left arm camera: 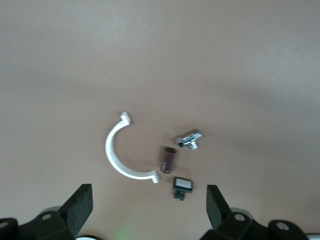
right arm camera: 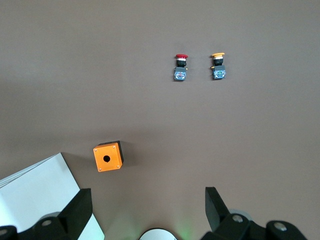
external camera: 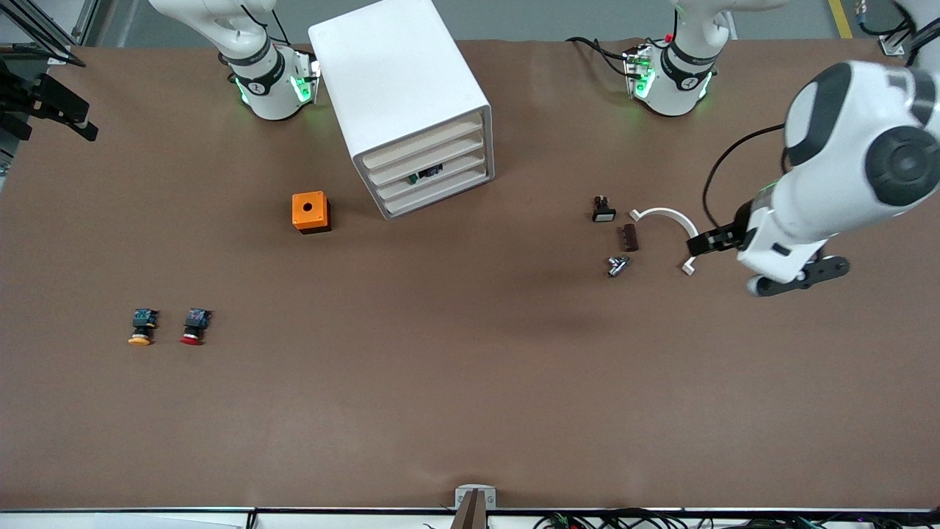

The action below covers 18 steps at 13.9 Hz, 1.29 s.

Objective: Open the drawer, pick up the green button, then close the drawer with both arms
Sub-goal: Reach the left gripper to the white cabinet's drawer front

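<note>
The white cabinet [external camera: 400, 88] stands between the arms' bases, its four beige-fronted drawers all pushed in. A small green and black thing, the button [external camera: 424, 175], shows in the gap at the third drawer from the top [external camera: 448, 170]. My left gripper [external camera: 797, 278] hangs open and empty over the table at the left arm's end, beside a white curved piece; its fingers [left arm camera: 80, 205] are spread wide in the left wrist view. My right gripper [right arm camera: 147, 210] is open and empty, high over the table beside the cabinet's corner [right arm camera: 40, 190]. It is at the upper-left edge of the front view.
An orange box [external camera: 311, 211] [right arm camera: 108, 156] sits beside the cabinet. Yellow-capped [external camera: 142, 327] and red-capped [external camera: 194, 326] buttons lie toward the right arm's end. A white curved piece [external camera: 664, 214], a brown block [external camera: 629, 237], a metal part [external camera: 617, 265] and a small switch [external camera: 603, 210] lie near the left gripper.
</note>
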Tool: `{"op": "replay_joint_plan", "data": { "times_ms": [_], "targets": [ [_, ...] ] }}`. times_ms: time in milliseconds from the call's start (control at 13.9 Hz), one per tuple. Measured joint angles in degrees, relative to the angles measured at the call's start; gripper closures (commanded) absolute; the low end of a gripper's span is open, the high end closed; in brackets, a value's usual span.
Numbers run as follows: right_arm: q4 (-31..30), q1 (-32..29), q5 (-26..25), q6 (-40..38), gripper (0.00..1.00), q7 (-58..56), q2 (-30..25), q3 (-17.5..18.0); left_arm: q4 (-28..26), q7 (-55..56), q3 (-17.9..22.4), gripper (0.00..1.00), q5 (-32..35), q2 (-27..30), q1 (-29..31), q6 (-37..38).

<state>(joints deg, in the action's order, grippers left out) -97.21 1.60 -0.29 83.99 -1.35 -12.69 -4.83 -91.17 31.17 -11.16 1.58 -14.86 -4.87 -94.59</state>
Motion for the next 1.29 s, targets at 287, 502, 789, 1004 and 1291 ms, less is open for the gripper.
{"op": "replay_joint_plan", "data": {
  "times_ms": [287, 502, 789, 1004, 1291],
  "targets": [
    [0.0, 0.0, 0.0, -1.8, 0.0, 0.0, 0.4, 0.0, -0.2, 8.1, -0.2, 0.0, -2.0, -5.7, -3.7, -3.5],
    [-0.1, 0.0, -0.5, -4.8, 0.0, 0.0, 3.0, 0.0, -0.2, 18.4, -0.3, 0.0, -3.2, -9.2, -7.4, -6.4],
    [-0.2, 0.0, -0.7, -4.8, 0.0, 0.0, 7.0, -0.1, -0.1, 36.9, -0.4, 0.0, -8.7, -13.7, -11.4, -10.2],
    [0.0, -0.1, -1.4, -3.6, 0.0, 0.0, 11.3, -0.2, 0.4, 49.8, -0.3, 0.0, -14.3, -17.6, -12.8, -10.7],
    [1.0, -2.1, -3.4, -1.6, 0.0, -1.6, 16.5, -0.6, 1.0, 67.0, -0.4, 0.0, -20.7, -23.0, -16.4, -10.8]
  ]
}}
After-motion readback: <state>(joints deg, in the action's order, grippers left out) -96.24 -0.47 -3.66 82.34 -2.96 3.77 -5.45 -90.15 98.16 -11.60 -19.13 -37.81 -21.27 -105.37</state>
